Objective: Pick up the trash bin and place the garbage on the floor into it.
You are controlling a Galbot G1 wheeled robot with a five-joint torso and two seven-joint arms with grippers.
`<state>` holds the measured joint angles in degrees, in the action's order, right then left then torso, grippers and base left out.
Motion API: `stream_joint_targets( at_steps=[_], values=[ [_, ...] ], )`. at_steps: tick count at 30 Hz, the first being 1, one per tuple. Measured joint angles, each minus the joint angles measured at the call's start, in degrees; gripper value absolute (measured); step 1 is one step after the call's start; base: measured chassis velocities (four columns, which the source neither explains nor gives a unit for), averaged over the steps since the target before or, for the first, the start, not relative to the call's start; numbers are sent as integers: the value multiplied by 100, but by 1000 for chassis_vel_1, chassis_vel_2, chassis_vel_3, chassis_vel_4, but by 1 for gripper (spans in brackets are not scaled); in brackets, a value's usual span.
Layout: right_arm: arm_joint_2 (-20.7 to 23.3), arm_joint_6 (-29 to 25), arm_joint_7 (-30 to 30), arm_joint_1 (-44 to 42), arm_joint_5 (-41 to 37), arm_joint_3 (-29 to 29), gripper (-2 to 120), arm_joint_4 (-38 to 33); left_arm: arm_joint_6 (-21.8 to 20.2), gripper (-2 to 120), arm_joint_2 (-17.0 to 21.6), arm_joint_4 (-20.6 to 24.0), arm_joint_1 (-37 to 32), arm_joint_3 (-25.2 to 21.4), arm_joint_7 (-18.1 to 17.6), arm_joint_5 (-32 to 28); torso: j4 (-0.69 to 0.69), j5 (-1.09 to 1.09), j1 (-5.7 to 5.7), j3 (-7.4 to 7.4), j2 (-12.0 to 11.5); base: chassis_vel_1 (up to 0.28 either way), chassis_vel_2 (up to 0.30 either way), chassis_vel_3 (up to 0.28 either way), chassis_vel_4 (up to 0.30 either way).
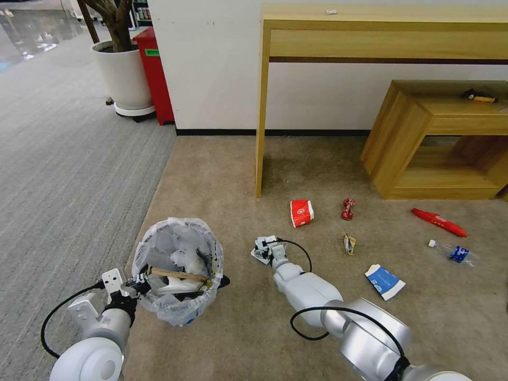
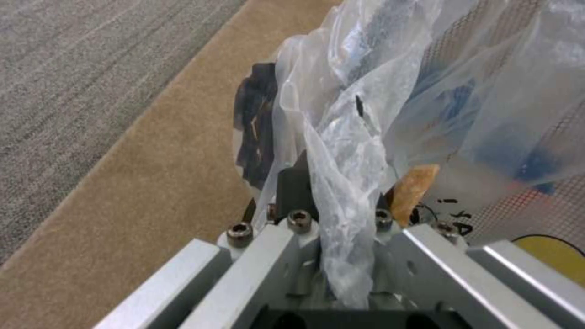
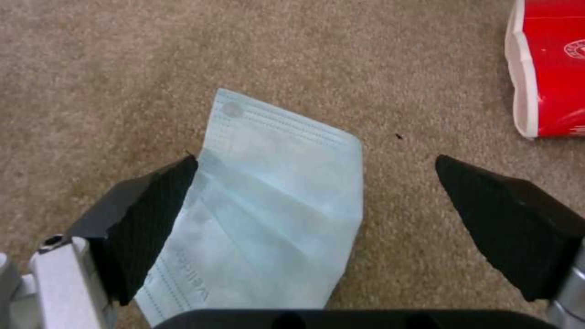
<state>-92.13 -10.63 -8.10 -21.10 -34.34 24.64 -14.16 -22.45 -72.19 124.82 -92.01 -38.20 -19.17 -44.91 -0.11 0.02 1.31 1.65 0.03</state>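
The trash bin [image 1: 177, 270], mesh with a crinkly clear bag over its rim, hangs just above the floor [image 1: 238, 174], a beige carpet. My left gripper [image 1: 138, 283] is shut on the bin's near rim and bag [image 2: 338, 192]. A stick [image 1: 177, 274] and white pieces lie inside the bin. My right gripper [image 1: 263, 248] is low over the carpet, open, with its fingers on either side of a pale-blue mask [image 3: 274, 201] lying flat [image 3: 317, 157]. More garbage lies to the right: a red paper cup [image 1: 301, 212] [image 3: 548, 68], red wrappers [image 1: 347, 208] [image 1: 439, 221], a blue-white carton [image 1: 384, 281] and a small clear bottle [image 1: 455, 253].
A tall wooden desk [image 1: 381, 32] and a low wooden shelf [image 1: 439, 137] stand against the white wall. At the far left are a large white plant pot [image 1: 124, 74] and a red box [image 1: 154, 74]. Grey ribbed carpet [image 1: 63, 159] borders the beige one on the left.
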Motion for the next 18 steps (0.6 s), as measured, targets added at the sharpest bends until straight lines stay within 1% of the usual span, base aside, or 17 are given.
stream_joint_targets(
  at_steps=[10, 18],
  values=[
    [0, 101, 33, 54, -20, 52, 100, -42, -12, 0, -41, -15, 28, 11, -2, 50, 0, 0, 0, 0, 0, 0, 0, 0, 0],
    [0, 184, 123, 27, -36, 95, 100, -145, -3, 0, -193, 48, -97, -21, 16, 199, 0, 0, 0, 0, 0, 0, 0, 0, 0]
  ],
)
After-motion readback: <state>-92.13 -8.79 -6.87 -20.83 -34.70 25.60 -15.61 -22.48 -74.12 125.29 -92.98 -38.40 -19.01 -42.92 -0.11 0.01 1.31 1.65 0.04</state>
